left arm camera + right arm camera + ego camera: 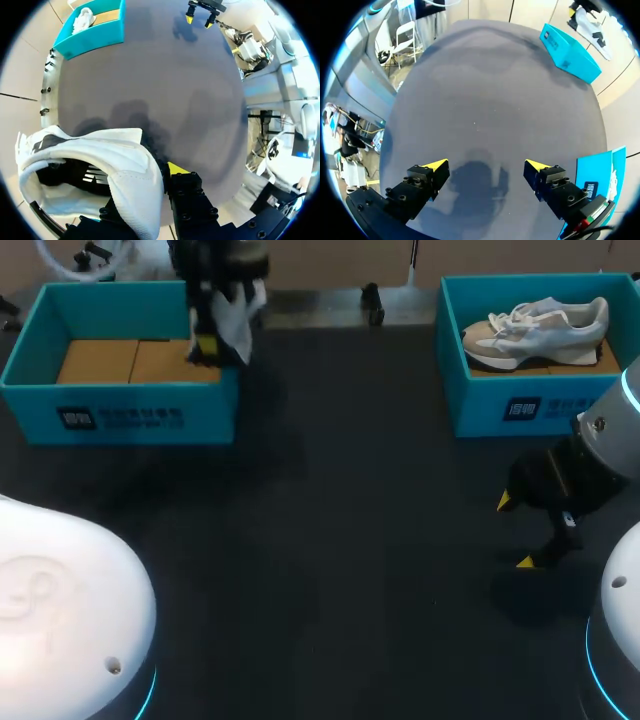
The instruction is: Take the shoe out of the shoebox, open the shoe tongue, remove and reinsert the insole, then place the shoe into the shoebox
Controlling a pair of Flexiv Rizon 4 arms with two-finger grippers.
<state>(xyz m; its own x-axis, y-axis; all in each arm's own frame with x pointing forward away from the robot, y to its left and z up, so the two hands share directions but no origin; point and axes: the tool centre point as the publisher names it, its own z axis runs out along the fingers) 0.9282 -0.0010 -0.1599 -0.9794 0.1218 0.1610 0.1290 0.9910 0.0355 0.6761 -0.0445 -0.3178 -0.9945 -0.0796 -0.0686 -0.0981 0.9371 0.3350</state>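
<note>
The left gripper point(207, 343) is seen pinched on the white shoe point(125, 165): in the left wrist view the shoe's side wall is clamped between the fingers, one yellow fingertip point(175, 169) being pressed against its outer face while the other fingertip is hidden behind the shoe. The shoe's dark opening is turned away from that fingertip. In the head view the shoe is held at the far left of the table point(330, 540), over the right part of the left shoebox point(120, 415), a teal box whose brown cardboard floor point(100, 360) is exposed; whether the shoe touches the box cannot be told. The right gripper point(486, 167) is held with its jaws spread wide and nothing between them, above bare dark table surface at the near right, well apart from the white shoe. Its shadow is cast on the table just beneath it. Just to the far side of the right gripper the right shoebox point(520, 410) is placed, also teal, and a second shoe point(535, 330), beige and white with white laces, is laid inside it on its sole, toe to the left. The two shoeboxes are set at opposite ends of the table's far edge, with open dark surface between them. From the right wrist view the left shoebox is seen far ahead of the spread fingers, with the white shoe above it.
</note>
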